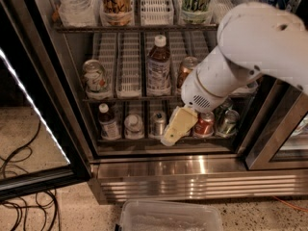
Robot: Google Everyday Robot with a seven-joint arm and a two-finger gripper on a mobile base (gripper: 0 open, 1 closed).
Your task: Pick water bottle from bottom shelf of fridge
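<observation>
Matt plastic gripper [169, 137] before metal bottom shelf [126, 140]; glossy steel fridge [192, 171] base.

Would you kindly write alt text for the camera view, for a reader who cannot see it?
The robot's white arm reaches toward an open fridge, its hand in front of the bottom shelf, right of the water bottle in the picture. Cans and a brown bottle share that shelf.
</observation>
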